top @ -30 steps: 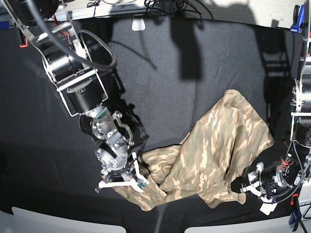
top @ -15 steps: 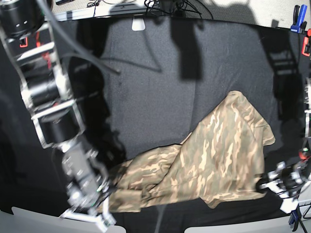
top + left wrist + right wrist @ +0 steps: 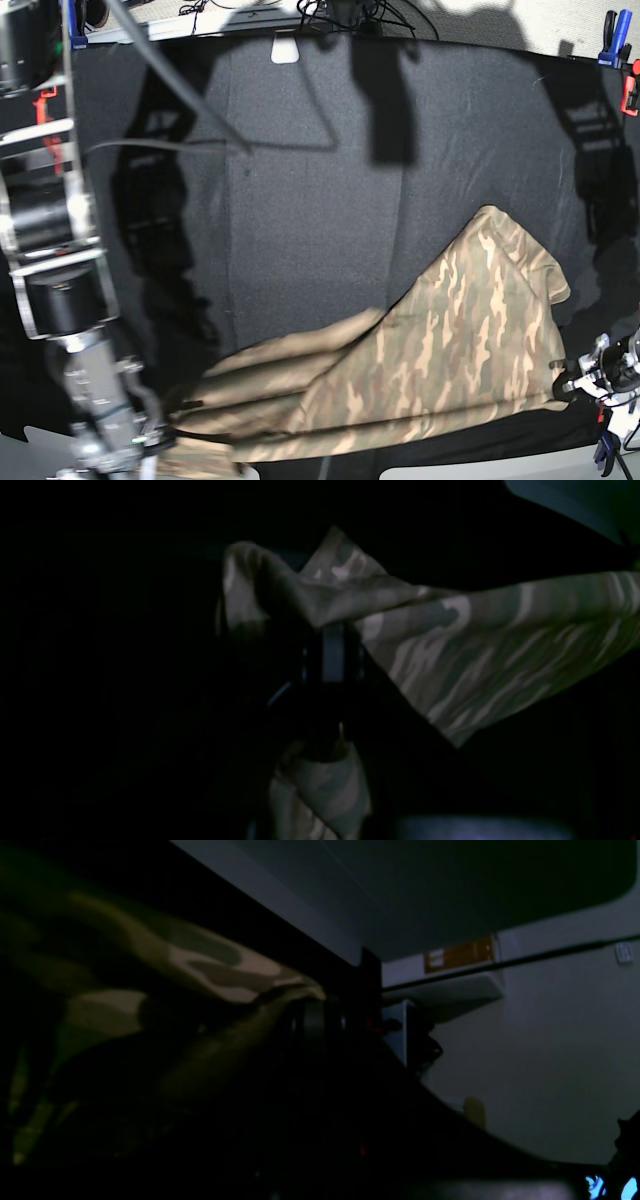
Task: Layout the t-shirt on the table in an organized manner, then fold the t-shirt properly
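The camouflage t-shirt lies stretched along the front of the black-clothed table, with a bunched part rising toward the right. My right gripper, at the base view's lower left, is shut on the shirt's left corner. In the right wrist view the cloth drapes over the dark right gripper. My left gripper, at the lower right, is shut on the shirt's right edge. The left wrist view shows the cloth pinched at the left gripper, with one flap hanging below.
A blue clamp and an orange clamp hold the cloth at the back right. A red clamp sits at the left edge, another blue clamp at the front right. Cables run behind the table.
My right arm has pulled its shirt corner left and toward the front edge. My left gripper has drawn the other edge rightward. The shirt is now spread wider and flatter.
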You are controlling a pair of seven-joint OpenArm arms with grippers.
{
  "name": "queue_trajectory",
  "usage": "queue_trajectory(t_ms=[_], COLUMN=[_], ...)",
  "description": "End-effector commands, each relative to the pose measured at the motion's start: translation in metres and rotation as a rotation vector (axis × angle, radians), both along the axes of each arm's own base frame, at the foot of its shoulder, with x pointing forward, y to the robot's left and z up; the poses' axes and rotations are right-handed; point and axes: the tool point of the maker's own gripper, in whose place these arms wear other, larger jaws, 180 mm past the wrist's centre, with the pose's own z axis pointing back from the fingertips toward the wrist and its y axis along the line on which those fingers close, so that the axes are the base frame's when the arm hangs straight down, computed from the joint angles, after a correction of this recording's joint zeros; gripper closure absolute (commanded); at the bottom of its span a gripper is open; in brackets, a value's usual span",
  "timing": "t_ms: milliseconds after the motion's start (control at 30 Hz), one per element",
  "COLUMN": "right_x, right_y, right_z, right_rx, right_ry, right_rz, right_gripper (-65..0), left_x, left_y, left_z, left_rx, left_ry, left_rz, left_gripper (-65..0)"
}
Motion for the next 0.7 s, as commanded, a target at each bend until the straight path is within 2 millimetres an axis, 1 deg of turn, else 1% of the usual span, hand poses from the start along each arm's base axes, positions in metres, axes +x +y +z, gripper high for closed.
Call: queue_trajectory(t_ms=[0, 100, 200, 333, 533, 600, 667], right_x=[0.007, 0.005, 0.007, 0.011, 0.017, 0.019, 0.019], right_y=[-0.014, -0.025, -0.025, -0.015, 0.007, 0.01, 0.007], right_z=[0.047, 0.055, 0.062, 0.066, 0.06, 0.065, 0.074], right_rx=[-0.035, -0.018, -0.003, -0.001, 0.012, 0.019, 0.029], right_ry=[-0.098, -0.108, -0.117, -0.108, -0.085, -0.111, -0.165], right_rz=[-0.027, -0.04, -0.036, -0.008, 0.041, 0.035, 0.001], right_gripper=[0.0, 0.0, 0.0, 0.0, 0.0, 0.0, 0.0], left_x=[0.016, 0.017, 0.018, 0.018, 0.021, 0.024, 0.027], left_y=[0.012, 0.012, 0.012, 0.011, 0.006, 0.007, 0.01], left_z=[0.038, 0.041, 0.041, 0.041, 0.043, 0.048, 0.055], left_rx=[-0.009, -0.011, -0.012, -0.014, -0.022, -0.03, -0.037], left_ry=[-0.103, -0.117, -0.119, -0.119, -0.137, -0.172, -0.21], left_rz=[0.035, 0.041, 0.042, 0.04, 0.041, 0.055, 0.073], left_gripper=[0.0, 0.0, 0.0, 0.0, 0.0, 0.0, 0.0])
